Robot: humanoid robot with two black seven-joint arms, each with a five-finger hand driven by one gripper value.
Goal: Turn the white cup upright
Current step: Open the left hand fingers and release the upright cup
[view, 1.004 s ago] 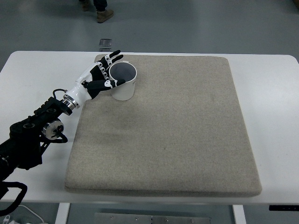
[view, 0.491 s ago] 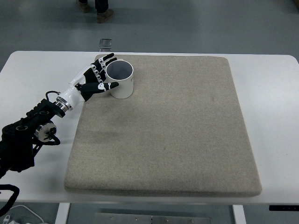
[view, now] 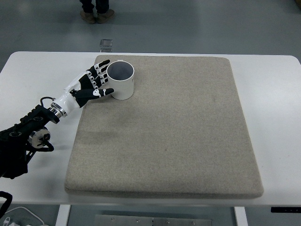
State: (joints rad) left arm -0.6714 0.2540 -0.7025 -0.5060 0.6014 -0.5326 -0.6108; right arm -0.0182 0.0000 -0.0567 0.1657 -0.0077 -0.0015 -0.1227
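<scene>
A white cup (view: 122, 80) stands upright with its mouth up near the far left corner of the beige mat (view: 174, 132). My left hand (view: 95, 81) is just to the cup's left, fingers spread and holding nothing; its fingertips are right at the cup wall. Its arm runs back to the picture's lower left. The right arm does not show.
The mat covers most of a white table (view: 33, 70). A small grey square object (view: 106, 43) lies on the floor beyond the table's far edge. A person's shoes (view: 96, 15) stand on the floor at the top left.
My left hand has let go of the cup and drawn back to the left, its fingers spreading. The cup stays upright, shifted slightly left from a second ago.
</scene>
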